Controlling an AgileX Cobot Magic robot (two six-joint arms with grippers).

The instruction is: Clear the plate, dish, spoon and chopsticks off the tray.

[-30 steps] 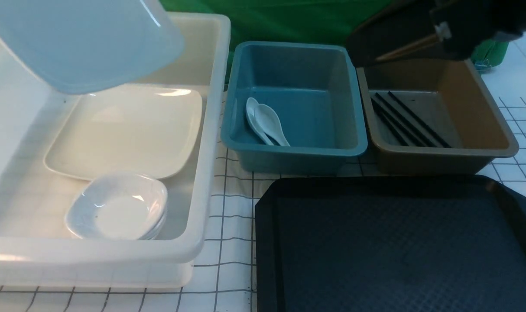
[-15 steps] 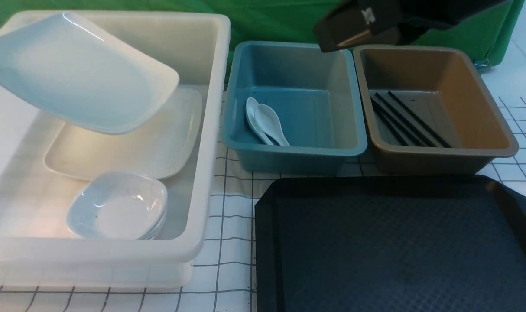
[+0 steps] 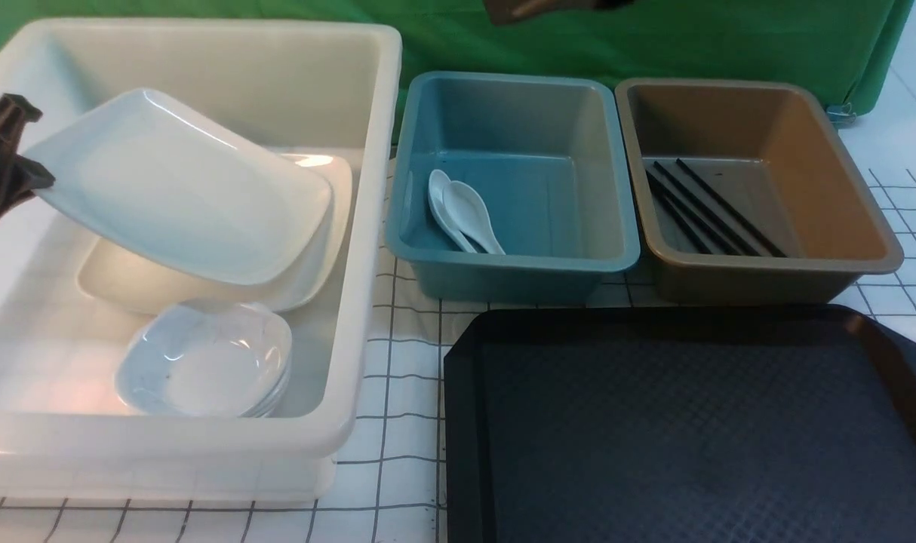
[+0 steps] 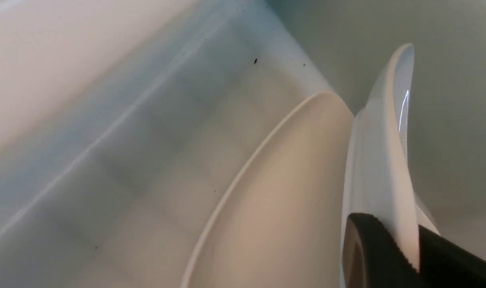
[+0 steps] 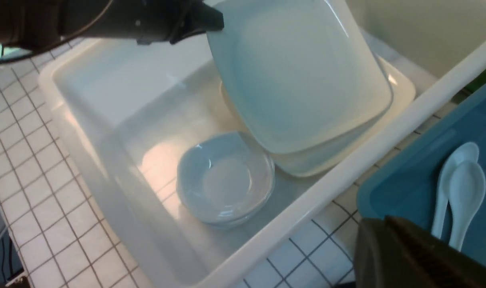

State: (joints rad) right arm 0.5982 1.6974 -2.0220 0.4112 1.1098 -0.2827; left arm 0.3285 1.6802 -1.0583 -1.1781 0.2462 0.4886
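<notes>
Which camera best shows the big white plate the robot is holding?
The front view: the whole plate is in frame, tilted, the left tool gripping its edge. The right wrist view shows it large but cropped by the frame. The left wrist view catches only its rim, edge-on.

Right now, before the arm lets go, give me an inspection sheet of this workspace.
Surface: white gridded table.
Job's things: tray, nothing on its visible part; plate tilted in the white tub, lower edge seemingly on a flat plate; small dishes stacked beside; spoons in the blue tub; chopsticks in the brown tub.
Clutter: nothing seen.
Grippers: left gripper, jaws shut on the plate's rim; right gripper, jaws shut, raised near the blue tub.
Cables: thin dark cable behind the left gripper.
Surroundings: green backdrop.
</notes>
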